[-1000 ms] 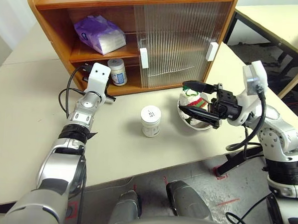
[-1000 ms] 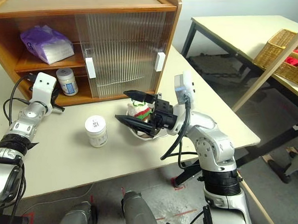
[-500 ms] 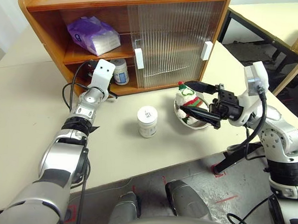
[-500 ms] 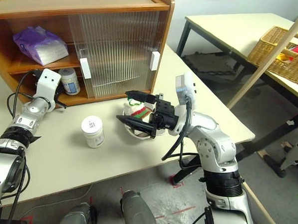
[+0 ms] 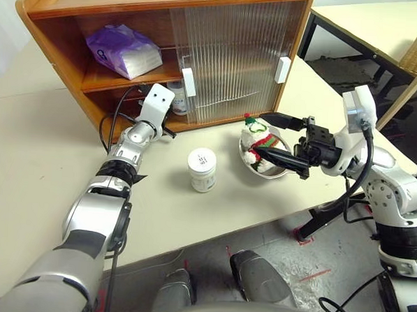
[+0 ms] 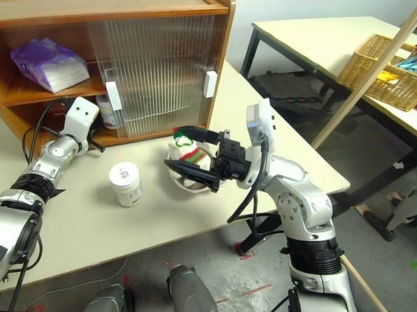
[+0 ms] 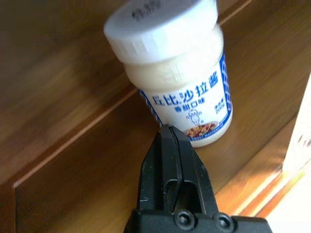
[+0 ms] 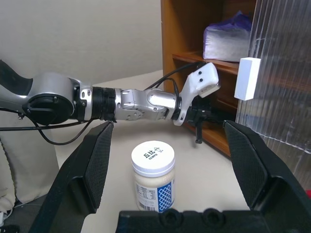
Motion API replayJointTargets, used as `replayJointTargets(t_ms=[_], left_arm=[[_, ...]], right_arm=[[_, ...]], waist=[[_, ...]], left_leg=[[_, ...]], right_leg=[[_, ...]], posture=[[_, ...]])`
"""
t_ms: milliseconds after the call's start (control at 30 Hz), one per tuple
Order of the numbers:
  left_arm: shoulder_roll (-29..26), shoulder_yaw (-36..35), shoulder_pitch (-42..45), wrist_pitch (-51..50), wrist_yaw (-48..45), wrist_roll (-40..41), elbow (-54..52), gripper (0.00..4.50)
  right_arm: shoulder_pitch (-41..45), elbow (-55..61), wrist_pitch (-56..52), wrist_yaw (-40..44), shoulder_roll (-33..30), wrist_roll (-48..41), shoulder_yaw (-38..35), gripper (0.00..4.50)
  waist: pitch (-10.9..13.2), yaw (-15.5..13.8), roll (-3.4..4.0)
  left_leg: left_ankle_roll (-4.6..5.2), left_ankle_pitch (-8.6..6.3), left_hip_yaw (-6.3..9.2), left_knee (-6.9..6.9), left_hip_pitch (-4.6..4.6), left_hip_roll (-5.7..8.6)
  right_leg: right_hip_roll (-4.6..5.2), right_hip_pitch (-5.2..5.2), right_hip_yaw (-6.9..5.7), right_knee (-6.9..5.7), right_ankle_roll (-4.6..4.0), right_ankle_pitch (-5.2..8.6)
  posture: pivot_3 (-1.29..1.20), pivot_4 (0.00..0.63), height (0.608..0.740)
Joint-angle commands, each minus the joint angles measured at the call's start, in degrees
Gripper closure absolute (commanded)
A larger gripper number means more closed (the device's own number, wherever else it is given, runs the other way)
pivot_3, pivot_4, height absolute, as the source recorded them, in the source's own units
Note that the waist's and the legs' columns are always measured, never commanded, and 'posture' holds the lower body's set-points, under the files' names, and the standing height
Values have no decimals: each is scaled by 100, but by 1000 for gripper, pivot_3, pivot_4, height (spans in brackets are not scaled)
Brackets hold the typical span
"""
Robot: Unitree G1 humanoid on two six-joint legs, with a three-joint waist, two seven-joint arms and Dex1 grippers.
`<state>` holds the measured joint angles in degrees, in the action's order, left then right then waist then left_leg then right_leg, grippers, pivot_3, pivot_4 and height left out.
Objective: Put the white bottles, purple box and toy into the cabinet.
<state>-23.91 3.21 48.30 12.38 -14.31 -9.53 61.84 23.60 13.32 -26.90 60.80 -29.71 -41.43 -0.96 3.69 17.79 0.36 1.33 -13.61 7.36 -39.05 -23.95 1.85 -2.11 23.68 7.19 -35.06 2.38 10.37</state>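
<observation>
The cabinet (image 5: 61, 22) stands at the back of the table with its left half uncovered. The purple box (image 5: 123, 50) lies on its upper shelf. One of the white bottles (image 7: 175, 73) stands on the lower shelf. My left gripper (image 7: 170, 131) is shut, and its tips point at the bottle's lower label; whether they touch it I cannot tell. The other white bottle (image 5: 201, 169) stands on the table in front. The toy (image 5: 255, 137) sits upright in a metal dish (image 5: 270, 172). My right gripper (image 5: 278, 139) hangs open beside the toy, pointing left, with nothing held.
Ribbed sliding doors (image 5: 231, 52) with white handles (image 5: 188, 81) cover the cabinet's right half. The table's front edge runs just below the dish. A second table with a wicker basket (image 6: 381, 67) stands at the right, with a leaning wooden pole (image 6: 366, 80) in front of it.
My left gripper has moved right and forward, pushing the bottle on the lower shelf to the right. The right arm has kept still. The whole view has shifted.
</observation>
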Motion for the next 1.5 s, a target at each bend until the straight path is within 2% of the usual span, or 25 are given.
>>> replayJointTargets(t_ms=[33,200,400,433,500,600,767,900,1100,1300,1500], left_arm=[[6,19,-78,153,-130,-2,41,4482],[-1,-251,-599,166,-435,418,-629,4482],[0,-621,-1757,-630,-1150,1263,-2498,4482],[-4,-784,-2111,-951,-1409,1676,-3061,4316],[-24,-1006,-2590,-1475,-1761,2246,-3870,3946],[-359,-1104,-3272,-2183,-2512,2836,-4774,2966],[-869,-1055,-4159,-2948,-3261,3328,-5715,1354],[-916,-881,-4593,-3591,-3414,3576,-6318,34],[-851,-540,-4748,-4179,-3384,3519,-6637,34],[-615,56,-4444,-4035,-3438,3125,-6406,34],[-407,490,-4090,-4144,-3624,2950,-6181,34]], right_arm=[[-26,115,-10,-4,-39,2,-21,0],[1,62,17,10,-12,16,20,0],[51,-16,48,80,9,31,57,0],[65,-49,56,124,5,33,68,0],[82,-97,67,191,-1,41,84,0],[110,-160,107,282,8,81,121,0],[155,-219,179,185,173,160,171,0],[118,-160,180,153,257,244,257,0],[102,-129,114,142,244,226,271,0],[101,-154,97,152,186,231,250,0],[95,-134,80,131,156,223,235,0]], waist=[[0,26,0],[0,98,0],[-1,122,-1],[-1,122,-2],[-3,116,-5],[-5,98,-7],[-10,59,-1],[-13,-24,4],[-21,-123,16],[-49,-297,61],[-53,-476,66]], left_leg=[[0,0,-2,0,0,0],[-2,1,-13,1,0,1],[-6,3,-34,0,-1,3],[-7,4,-34,-1,-1,3],[-9,2,-34,-3,1,5],[-15,1,-31,-3,3,4],[-49,-12,27,9,10,-17],[-98,-39,41,16,-2,-47],[-126,-55,52,29,-4,-56],[-130,-58,53,38,-3,-57],[-131,-62,55,43,-2,-21]], right_leg=[[-1,0,0,0,0,0],[-4,-3,-2,1,3,2],[-13,-5,-9,0,2,2],[-13,-5,-10,0,2,2],[-13,-9,-9,0,2,2],[-12,-11,-11,-4,-2,2],[-7,9,-7,-13,-26,-4],[7,33,11,-17,-34,-7],[38,46,16,-16,-65,-3],[45,48,12,-16,-79,11],[100,47,3,-15,-82,13]], posture=[[-352,48,740],[-348,48,740],[-344,47,740],[-329,47,740],[-323,49,740],[-312,51,740],[-296,55,740],[-288,59,740],[-285,69,740],[-287,72,740],[-302,68,740]])
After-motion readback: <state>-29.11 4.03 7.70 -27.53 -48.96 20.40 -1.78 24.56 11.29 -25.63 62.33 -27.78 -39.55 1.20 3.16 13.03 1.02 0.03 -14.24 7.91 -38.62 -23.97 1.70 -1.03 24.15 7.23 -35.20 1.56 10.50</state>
